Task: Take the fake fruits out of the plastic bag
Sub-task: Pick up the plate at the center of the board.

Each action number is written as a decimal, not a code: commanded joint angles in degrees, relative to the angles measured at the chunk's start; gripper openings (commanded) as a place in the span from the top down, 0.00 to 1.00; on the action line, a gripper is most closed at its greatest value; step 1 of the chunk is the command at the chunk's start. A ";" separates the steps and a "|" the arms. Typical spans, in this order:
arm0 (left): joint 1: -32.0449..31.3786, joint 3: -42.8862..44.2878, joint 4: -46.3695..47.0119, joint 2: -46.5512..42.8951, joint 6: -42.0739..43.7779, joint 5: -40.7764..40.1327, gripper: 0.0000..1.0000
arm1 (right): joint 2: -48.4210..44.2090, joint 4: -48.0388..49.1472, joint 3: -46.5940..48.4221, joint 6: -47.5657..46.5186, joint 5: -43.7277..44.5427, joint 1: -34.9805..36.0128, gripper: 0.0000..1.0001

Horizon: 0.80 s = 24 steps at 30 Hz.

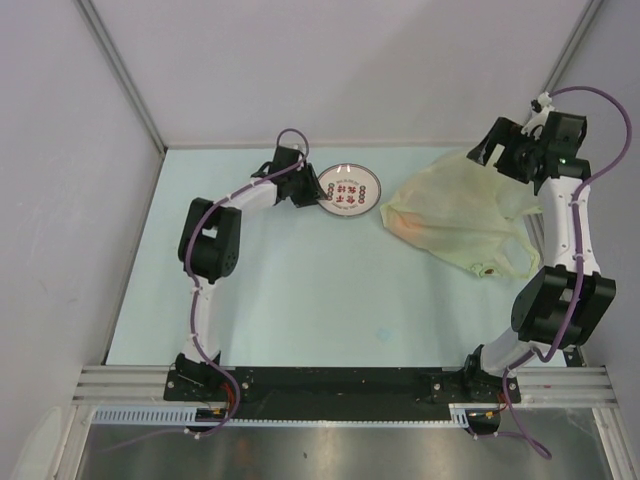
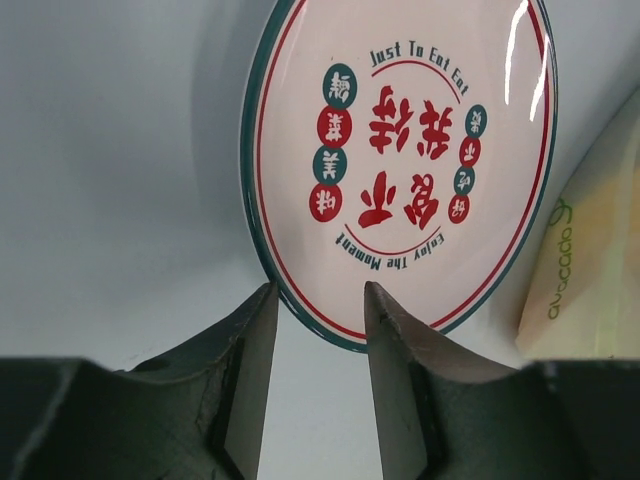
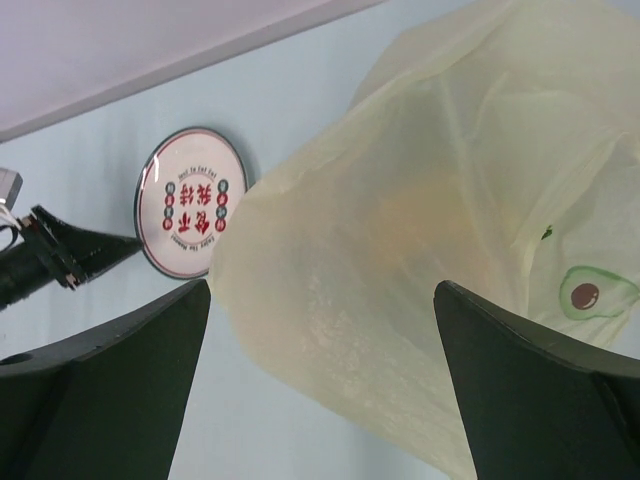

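The plastic bag (image 1: 460, 215) lies crumpled at the far right of the table, pale yellowish and translucent. The fake fruits are hidden inside it; only a faint orange tint (image 1: 405, 228) shows through near its left end, also faint in the right wrist view (image 3: 420, 215). My right gripper (image 1: 487, 150) hovers above the bag's far edge, wide open and empty (image 3: 320, 290). My left gripper (image 1: 308, 190) sits just left of the plate, open and empty (image 2: 318, 300). A corner of the bag (image 2: 590, 250) with an avocado print shows in the left wrist view.
A round white plate (image 1: 347, 193) with red and green marks lies left of the bag, close to it; its rim (image 2: 300, 310) is just beyond my left fingertips. Grey walls enclose the table at the back and sides. The arm bases stand at the near edge.
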 commanded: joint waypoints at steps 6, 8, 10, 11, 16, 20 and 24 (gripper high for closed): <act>0.56 -2.90 6.96 0.73 -10.33 7.83 0.53 | -2.10 -1.33 -2.31 -2.34 -0.05 1.63 0.00; 0.65 -2.38 6.88 0.82 -10.51 7.75 0.55 | -2.27 -1.15 -2.93 -2.34 0.30 1.71 0.00; 0.65 -1.76 4.25 -0.57 -10.51 6.70 0.60 | -2.18 -1.42 -3.19 -2.43 0.21 1.89 0.00; 0.47 -2.19 3.89 -1.19 -11.21 6.08 0.58 | -2.27 -1.33 -3.28 -2.60 0.21 1.98 0.00; -0.58 -1.32 0.82 -0.68 -11.30 2.83 0.53 | -1.57 0.78 -4.69 -2.69 0.83 2.42 0.00; 0.12 -1.32 1.95 2.31 -12.70 3.70 0.54 | -0.60 0.61 -4.25 -3.39 1.44 2.85 0.00; 1.09 -0.36 6.95 4.50 -13.76 6.42 0.55 | -0.95 -0.71 -4.34 -4.80 2.49 2.86 0.00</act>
